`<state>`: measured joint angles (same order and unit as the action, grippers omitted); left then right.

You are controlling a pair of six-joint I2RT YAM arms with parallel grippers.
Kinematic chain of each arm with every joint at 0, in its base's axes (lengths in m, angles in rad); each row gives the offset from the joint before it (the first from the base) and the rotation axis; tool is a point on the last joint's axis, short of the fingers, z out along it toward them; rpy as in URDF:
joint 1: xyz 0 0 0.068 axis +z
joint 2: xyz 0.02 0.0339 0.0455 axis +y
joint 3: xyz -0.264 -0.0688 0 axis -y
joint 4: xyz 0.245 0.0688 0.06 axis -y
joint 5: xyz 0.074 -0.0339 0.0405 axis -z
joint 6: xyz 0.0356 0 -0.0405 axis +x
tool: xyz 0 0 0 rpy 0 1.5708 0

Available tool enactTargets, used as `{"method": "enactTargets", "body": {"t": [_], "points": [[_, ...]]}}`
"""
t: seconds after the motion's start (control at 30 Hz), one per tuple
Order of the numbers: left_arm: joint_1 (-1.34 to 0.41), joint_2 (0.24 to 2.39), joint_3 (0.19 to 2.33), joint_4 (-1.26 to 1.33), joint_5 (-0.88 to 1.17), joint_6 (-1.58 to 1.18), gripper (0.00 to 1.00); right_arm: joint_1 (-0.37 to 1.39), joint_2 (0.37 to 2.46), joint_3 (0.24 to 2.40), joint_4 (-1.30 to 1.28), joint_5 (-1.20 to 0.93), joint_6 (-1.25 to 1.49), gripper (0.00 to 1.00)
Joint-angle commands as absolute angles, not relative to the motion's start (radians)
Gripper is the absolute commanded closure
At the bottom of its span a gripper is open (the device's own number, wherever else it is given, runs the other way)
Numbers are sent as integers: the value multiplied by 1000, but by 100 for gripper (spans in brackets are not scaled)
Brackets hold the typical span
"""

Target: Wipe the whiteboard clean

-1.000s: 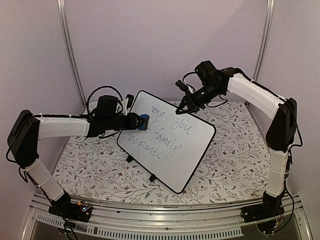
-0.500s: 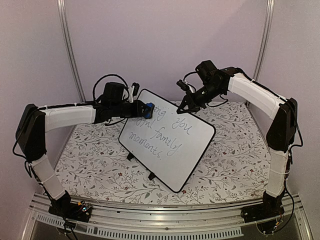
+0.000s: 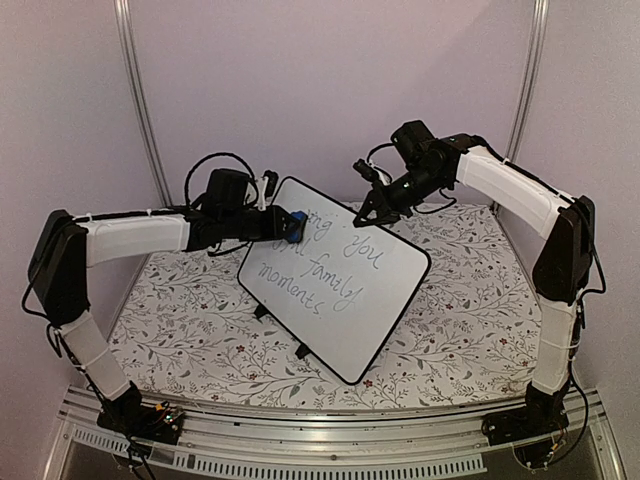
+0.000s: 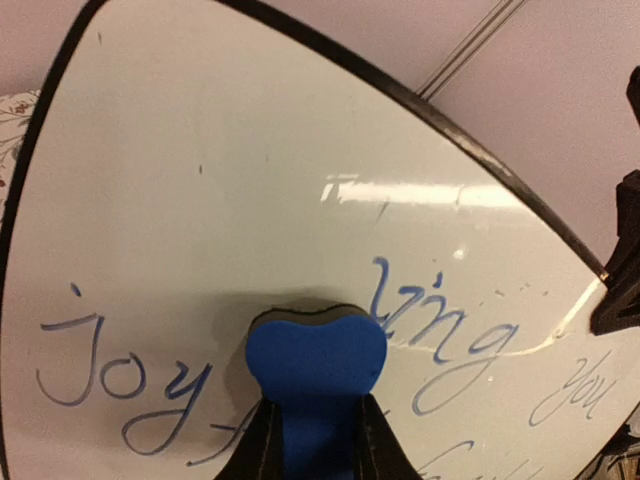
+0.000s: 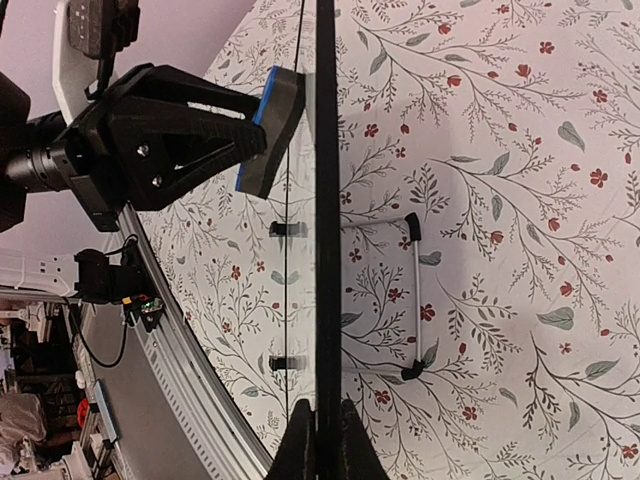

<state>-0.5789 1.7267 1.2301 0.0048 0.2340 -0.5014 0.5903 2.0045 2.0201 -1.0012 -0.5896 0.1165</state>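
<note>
Whiteboard position: the whiteboard [image 3: 375, 300] stands tilted on its black feet at the centre of the top view, on the floral table [image 3: 470, 300], with its writing side facing the left of the frame.
Left gripper: the left gripper [image 3: 285, 227] is clamped on a blue eraser [image 4: 315, 365]. In the right wrist view the eraser's foam face appears to touch the board near its upper left corner.
Right gripper: the right gripper [image 3: 362, 216] is closed on the board's black top rim at upper centre, steadying it.
Recent change: over the last second the eraser rose a little beside the top row of writing, near the board's upper left corner, then dropped slightly. The right gripper and the board have held their places.
Writing remaining: "joy" [image 4: 110, 365] sits left of the eraser and "ving" [image 4: 440, 335] and "you" to its right. The top view shows "family" and "moments" below.
Task meaning: the move appears to have set the eraser at the first line. Nearly all the text is intact, so erasing is judged barely begun.
Next requirement: probably a firm sideways wipe along the top row while the rim grip resists the push.
</note>
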Motion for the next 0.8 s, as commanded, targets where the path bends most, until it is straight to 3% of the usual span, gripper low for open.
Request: {"method": "enactTargets", "body": {"t": [0.0,0.13,0.57,0.77], "points": [[-610,1685,1094,-21,234,-508,100,629,1974,2019,-995,-603,20,100],[-609,1680,1099,-20,215,-477,100,630,1979,2019,-995,-598,29,100],[-604,1855,1432,-141,189,-435,100,641,1979,2012,-997,-589,23,100],[-607,1847,1402,-150,198,-445,100,641,1977,2012,-999,-589,20,100]]}}
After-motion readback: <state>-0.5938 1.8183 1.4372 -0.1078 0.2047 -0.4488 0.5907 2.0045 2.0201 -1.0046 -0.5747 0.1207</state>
